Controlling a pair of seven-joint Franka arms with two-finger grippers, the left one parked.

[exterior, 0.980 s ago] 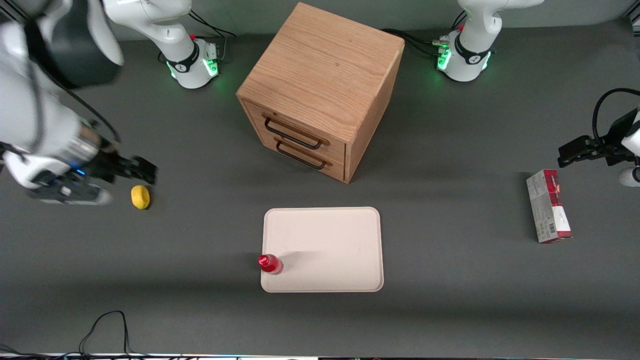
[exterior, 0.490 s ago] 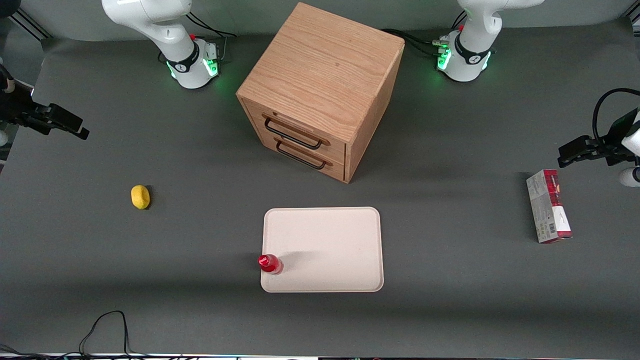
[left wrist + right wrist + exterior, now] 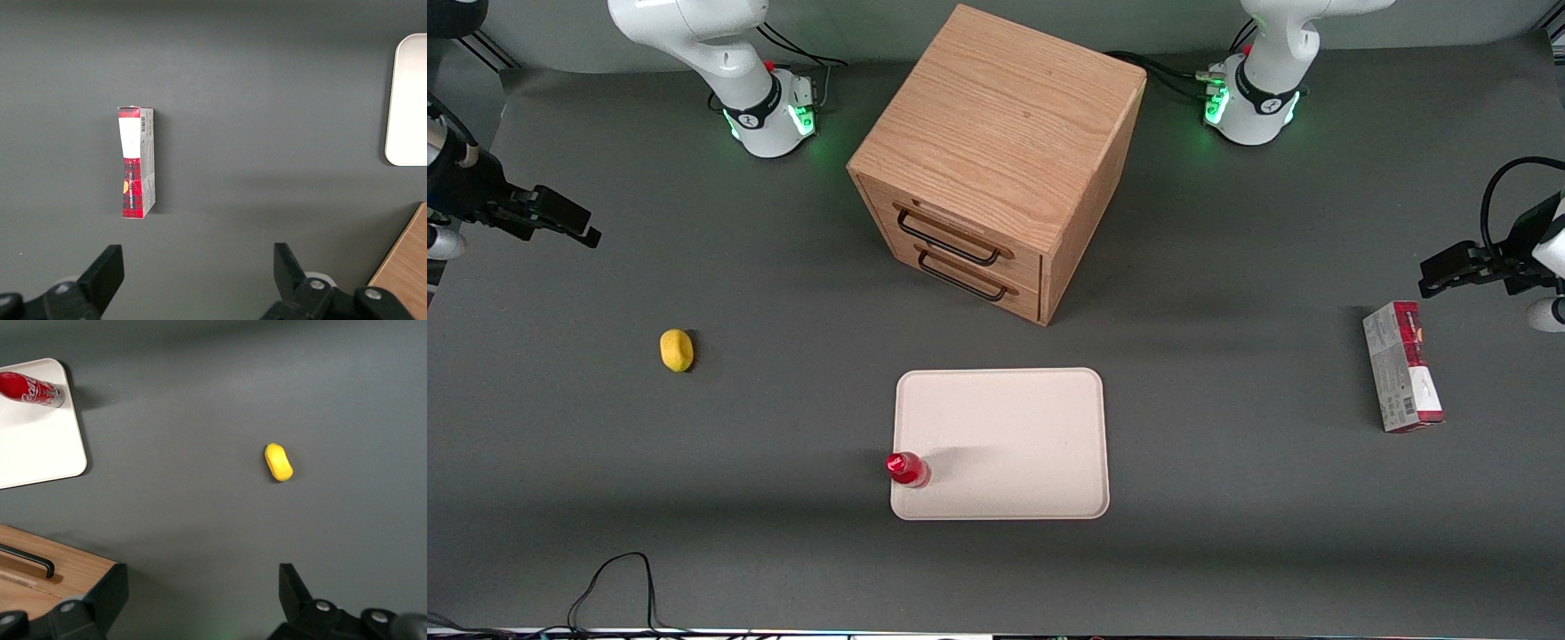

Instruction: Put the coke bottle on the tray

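The small red coke bottle stands upright on the cream-white tray, at the tray's corner nearest the front camera on the working arm's end. My right gripper hangs open high over the working arm's end of the table, well away from tray and bottle. Nothing is between its fingers.
A yellow lemon-like object lies on the mat between my gripper and the tray. A wooden two-drawer cabinet stands farther from the front camera than the tray. A red-and-grey carton lies toward the parked arm's end.
My right arm pulled away from beside the yellow object, up and out toward the table's end, then shifted slightly back inward. The bottle and tray have not moved.
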